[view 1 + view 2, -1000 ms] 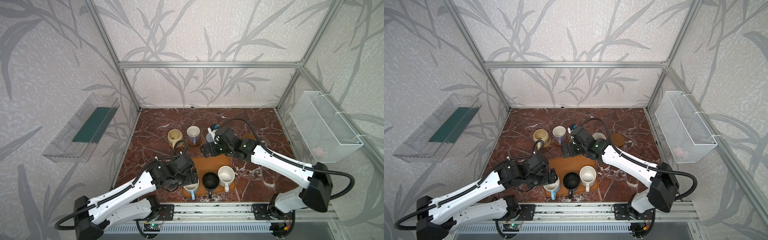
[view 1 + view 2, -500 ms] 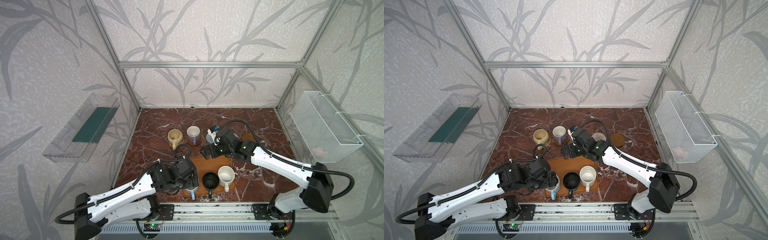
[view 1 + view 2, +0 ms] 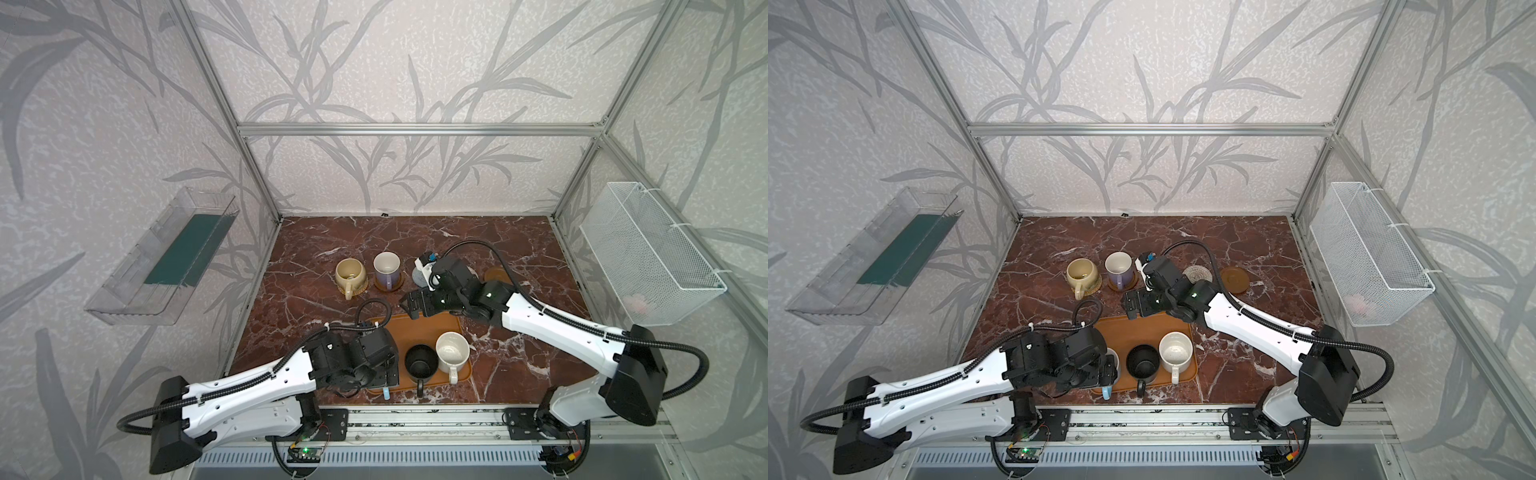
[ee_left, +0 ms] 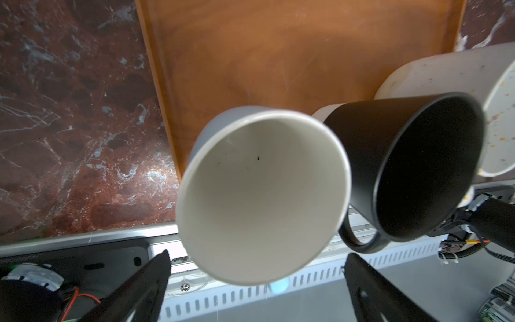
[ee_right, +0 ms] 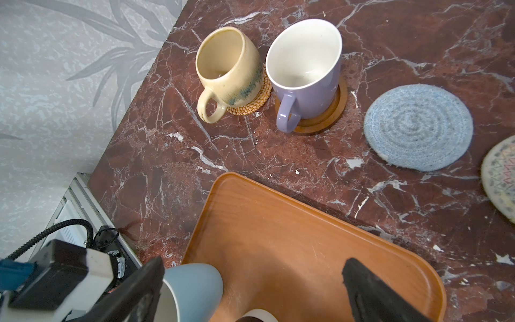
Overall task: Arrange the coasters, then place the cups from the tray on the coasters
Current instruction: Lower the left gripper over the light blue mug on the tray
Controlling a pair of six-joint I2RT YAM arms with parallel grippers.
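At 6 o'clock on the surface (image 3: 519,249): tray (image 3: 424,332), with three cups in a row by its near edge. These are the light blue mug (image 4: 262,195) at 9 o'clock, black mug (image 3: 420,365) in the middle, white mug (image 3: 452,351) at 3.

At 11 o'clock off the tray: beige mug (image 5: 228,64) on rattan coaster (image 5: 250,106), lavender mug (image 5: 306,69) on brown coaster (image 5: 326,122).

At 1 o'clock: blue-grey coaster (image 5: 418,126), cream coaster (image 3: 1197,274), second brown coaster (image 3: 1232,279), all uncovered.

Arms: left claw (image 4: 256,259) jaws wide apart over the light blue mug, contact unclear. The right claw (image 5: 253,264) is apart and empty over the tray's far edge.

Light blue cup (image 4: 262,195), black cup (image 4: 418,172) and white cup (image 4: 446,72) stand upright on the tray (image 4: 278,55) before the left jaws. Beige cup (image 5: 228,69) and lavender cup (image 5: 306,69) sit on coasters (image 5: 328,120) beyond the right jaws.
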